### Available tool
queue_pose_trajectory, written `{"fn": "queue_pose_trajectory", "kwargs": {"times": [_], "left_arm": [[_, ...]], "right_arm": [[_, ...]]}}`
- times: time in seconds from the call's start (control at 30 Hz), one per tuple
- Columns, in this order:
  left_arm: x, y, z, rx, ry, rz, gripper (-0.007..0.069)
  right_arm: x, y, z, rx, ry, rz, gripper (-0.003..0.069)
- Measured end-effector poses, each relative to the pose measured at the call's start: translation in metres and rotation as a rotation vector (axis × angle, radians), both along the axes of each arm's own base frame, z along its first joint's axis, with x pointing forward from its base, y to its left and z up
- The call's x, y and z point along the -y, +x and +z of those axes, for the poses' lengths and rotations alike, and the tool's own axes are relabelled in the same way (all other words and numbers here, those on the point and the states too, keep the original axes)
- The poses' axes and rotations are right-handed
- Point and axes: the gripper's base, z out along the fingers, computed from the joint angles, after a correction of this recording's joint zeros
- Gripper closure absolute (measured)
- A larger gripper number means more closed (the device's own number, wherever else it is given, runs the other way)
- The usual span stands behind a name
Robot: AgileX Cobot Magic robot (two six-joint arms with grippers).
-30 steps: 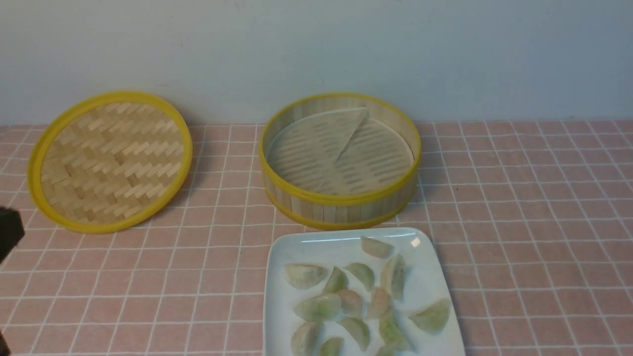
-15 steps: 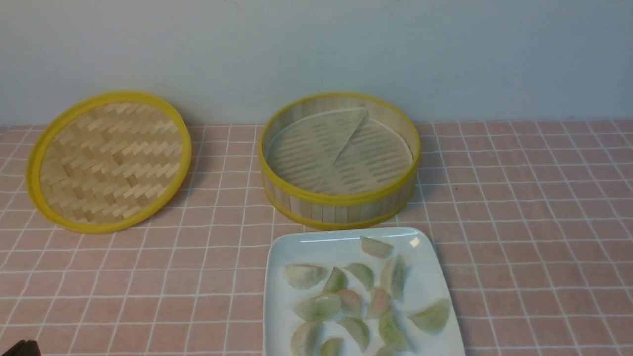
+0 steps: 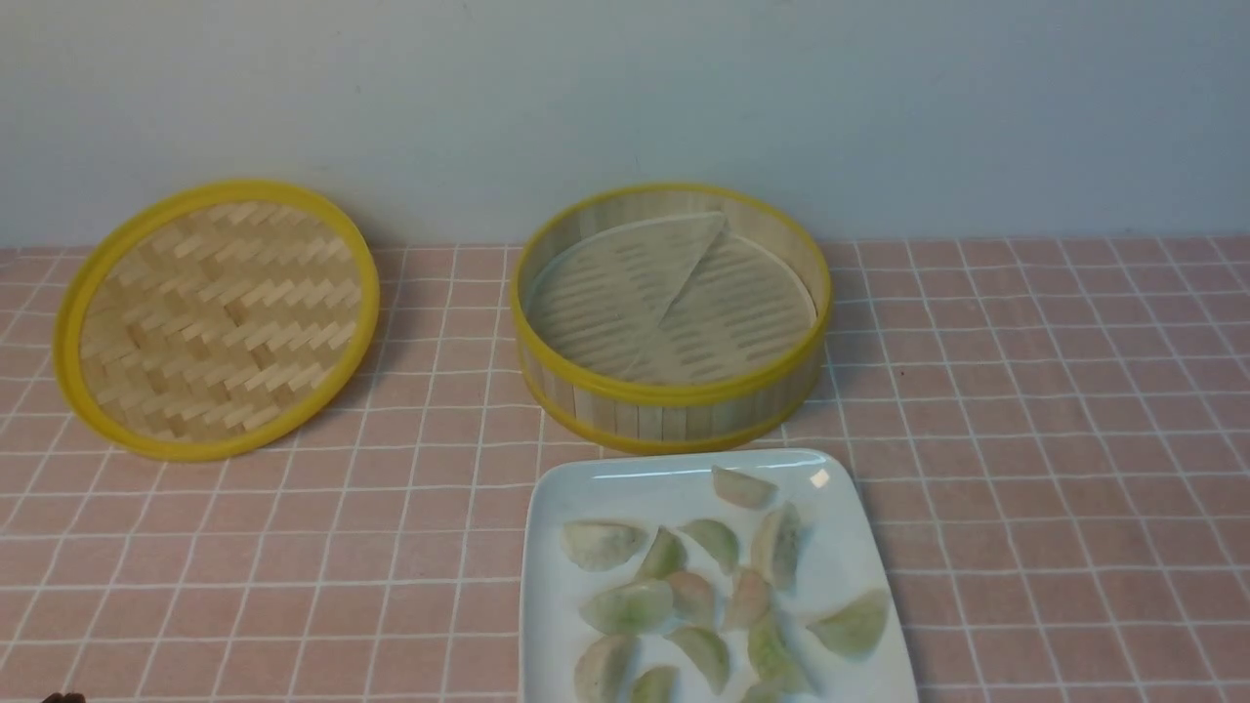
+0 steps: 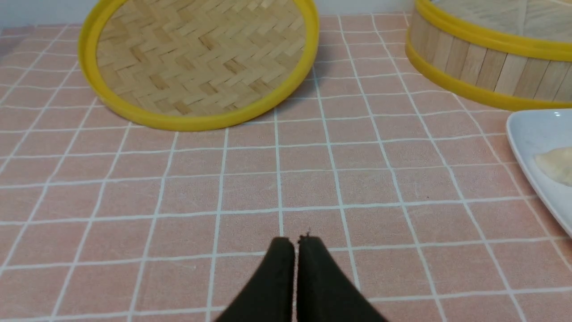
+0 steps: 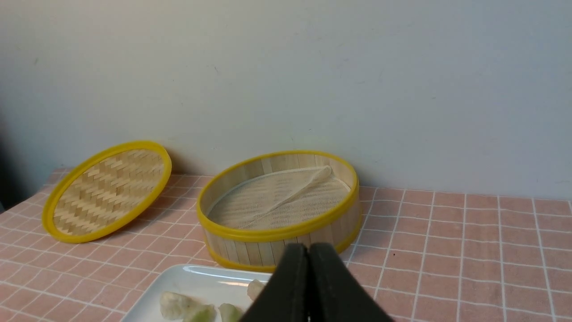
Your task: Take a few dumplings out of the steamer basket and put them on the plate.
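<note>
The desk (image 3: 1055, 410), under a pink checked tablecloth, carries everything. At about 10 o'clock the flat woven lid (image 3: 217, 318) leans tilted near the back wall. The steamer basket (image 3: 672, 314) sits at 12 o'clock, holding only its folded slotted liner (image 3: 625, 293). Just in front of it, at 6 o'clock, the white square plate (image 3: 840, 576) nearly touches the basket and carries all the dumplings (image 3: 684, 586). The left tool (image 4: 295, 242) is pinched together, gripping nothing, low over bare cloth. The right tool (image 5: 308, 248) is likewise closed and empty, high on the near side of the plate.
</note>
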Motion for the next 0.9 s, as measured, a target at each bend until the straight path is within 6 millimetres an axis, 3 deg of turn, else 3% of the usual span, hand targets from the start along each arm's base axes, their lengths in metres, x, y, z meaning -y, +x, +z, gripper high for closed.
{"fn": "queue_pose_trajectory", "kwargs": {"times": [0.63, 0.77, 0.9], "left_arm": [[0.0, 0.0, 0.0, -0.001, -0.001, 0.0, 0.0631], [0.0, 0.0, 0.0, -0.001, -0.001, 0.0, 0.0631], [0.0, 0.0, 0.0, -0.001, -0.001, 0.0, 0.0631]], "right_arm": [[-0.003, 0.002, -0.002, 0.024, -0.001, -0.006, 0.0673], [-0.011, 0.01, -0.016, 0.062, 0.013, -0.057, 0.0673], [-0.019, 0.028, -0.056, 0.091, 0.06, -0.167, 0.0673]]}}
